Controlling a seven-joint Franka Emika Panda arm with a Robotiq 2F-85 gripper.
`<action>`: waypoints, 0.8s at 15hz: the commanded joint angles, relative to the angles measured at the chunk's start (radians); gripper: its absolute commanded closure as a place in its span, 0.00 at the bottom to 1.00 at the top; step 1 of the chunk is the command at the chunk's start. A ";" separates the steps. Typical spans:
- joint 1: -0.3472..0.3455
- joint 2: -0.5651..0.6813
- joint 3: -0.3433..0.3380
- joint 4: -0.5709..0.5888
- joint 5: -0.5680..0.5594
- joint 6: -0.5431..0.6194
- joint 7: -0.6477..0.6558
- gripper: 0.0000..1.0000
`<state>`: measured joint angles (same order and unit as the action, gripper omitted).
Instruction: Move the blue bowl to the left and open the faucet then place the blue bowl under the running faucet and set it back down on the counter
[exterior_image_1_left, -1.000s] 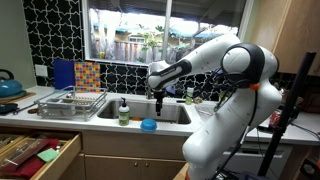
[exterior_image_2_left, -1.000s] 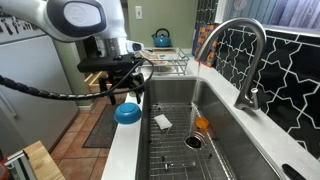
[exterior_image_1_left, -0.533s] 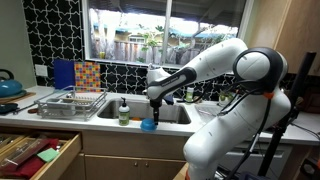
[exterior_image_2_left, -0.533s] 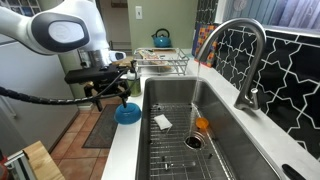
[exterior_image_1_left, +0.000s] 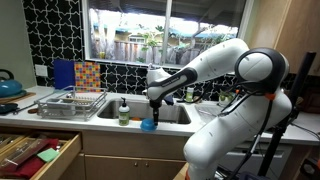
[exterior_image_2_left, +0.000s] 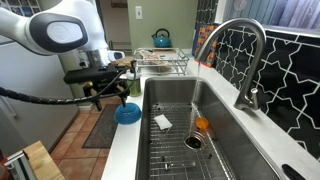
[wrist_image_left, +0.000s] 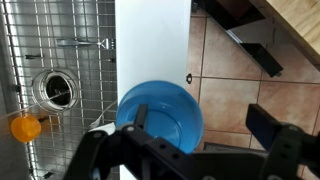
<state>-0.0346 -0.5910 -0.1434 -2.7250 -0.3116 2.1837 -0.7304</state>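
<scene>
The blue bowl (wrist_image_left: 160, 115) sits on the narrow front strip of the pale counter (wrist_image_left: 150, 40), at the sink's front edge. In both exterior views my gripper (exterior_image_1_left: 150, 112) (exterior_image_2_left: 112, 95) hangs low right over the bowl (exterior_image_1_left: 148, 125) (exterior_image_2_left: 127, 113). The gripper (wrist_image_left: 200, 112) is open in the wrist view. One finger (wrist_image_left: 138, 118) reaches down inside the bowl, while the other finger (wrist_image_left: 270, 125) stands outside it over the floor tiles, so the bowl's rim lies between them. The dark curved faucet (exterior_image_2_left: 245, 60) stands at the far side of the sink, with no water running.
The steel sink (exterior_image_2_left: 215, 100) holds a wire grid, a drain (wrist_image_left: 55, 90) and an orange object (exterior_image_2_left: 203, 125). A soap bottle (exterior_image_1_left: 124, 111) stands beside the bowl. Further along are a dish rack (exterior_image_1_left: 70, 100) and a kettle (exterior_image_1_left: 8, 85). A drawer (exterior_image_1_left: 35, 155) hangs open below.
Over the last second the arm swung across and lowered the open gripper onto the bowl. In the last half second the arm has moved only slightly.
</scene>
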 joint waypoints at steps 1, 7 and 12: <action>0.014 -0.008 -0.003 -0.040 -0.014 0.073 0.004 0.00; 0.014 0.061 0.022 -0.024 -0.037 0.194 0.016 0.00; 0.024 0.105 0.049 -0.023 -0.020 0.176 0.049 0.00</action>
<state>-0.0201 -0.5181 -0.1049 -2.7491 -0.3320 2.3692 -0.7151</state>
